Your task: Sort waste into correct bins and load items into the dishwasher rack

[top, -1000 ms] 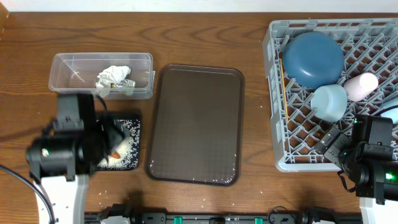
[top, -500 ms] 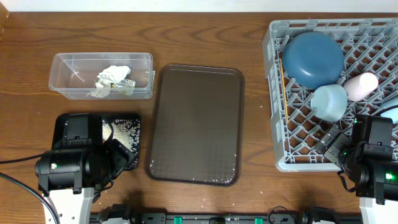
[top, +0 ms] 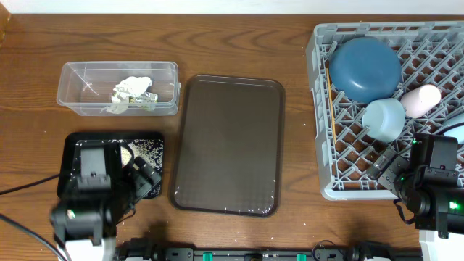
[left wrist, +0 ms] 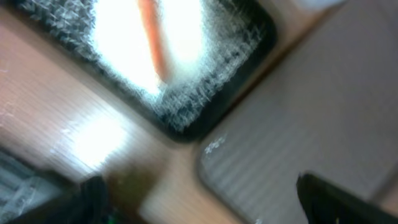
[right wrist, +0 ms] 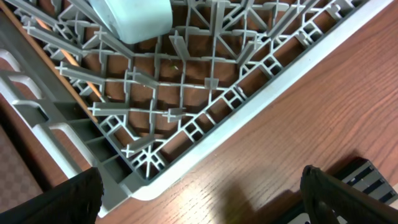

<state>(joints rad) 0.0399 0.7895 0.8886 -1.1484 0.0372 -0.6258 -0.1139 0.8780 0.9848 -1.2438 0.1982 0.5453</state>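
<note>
The black tray (top: pixel 72 141) holds white rice (top: pixel 148 151). In the blurred left wrist view the rice (left wrist: pixel 118 37) and an orange carrot (left wrist: pixel 151 34) lie in it. My left gripper (top: pixel 141 181) (left wrist: pixel 205 205) is open and empty over the tray's near right corner. The clear tub (top: pixel 80 76) holds the tissue (top: pixel 130 88) and the wrapper (top: pixel 148 101). The grey rack (top: pixel 322 145) holds the dark-blue bowl (top: pixel 366 67), light-blue cup (top: pixel 384 117) (right wrist: pixel 134 15), pink cup (top: pixel 422 99) and chopsticks (top: pixel 330 94). My right gripper (top: pixel 388 170) (right wrist: pixel 202 199) is open and empty over the rack's near corner (right wrist: pixel 149 180).
A large dark brown serving tray (top: pixel 228 145) (left wrist: pixel 298 118) lies between the black tray and the rack. A few stray rice grains lie on the wood near the table's front edge.
My left arm has drawn back toward the front edge, uncovering part of the black tray. The right arm has not moved.
</note>
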